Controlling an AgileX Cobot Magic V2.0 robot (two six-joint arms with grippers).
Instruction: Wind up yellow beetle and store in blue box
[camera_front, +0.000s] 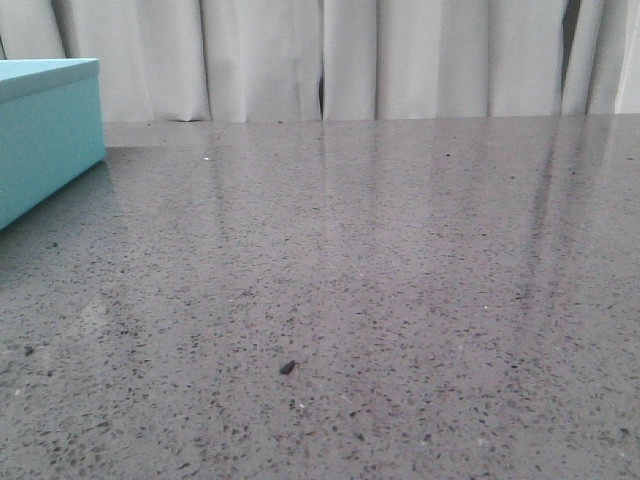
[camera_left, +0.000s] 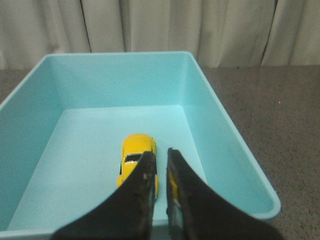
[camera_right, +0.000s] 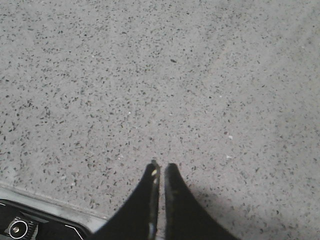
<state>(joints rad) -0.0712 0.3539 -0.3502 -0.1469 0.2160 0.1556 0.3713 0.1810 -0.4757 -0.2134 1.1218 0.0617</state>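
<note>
1. Your left tool (camera_left: 160, 172), nearest the lens, hangs over the blue box (camera_left: 227, 145), its tips nearly together and holding nothing.
2. Yellow beetle (camera_left: 135, 155) lies on the box floor: storing looks done.
3. Right tool (camera_right: 160, 172) is closed, empty, over speckled grey worktop (camera_front: 400, 300); pale curtains (camera_front: 300, 60) behind.

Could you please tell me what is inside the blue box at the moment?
The yellow beetle sits on the floor of the open blue box. The left gripper covers the beetle's near end; nothing else shows inside.
</note>
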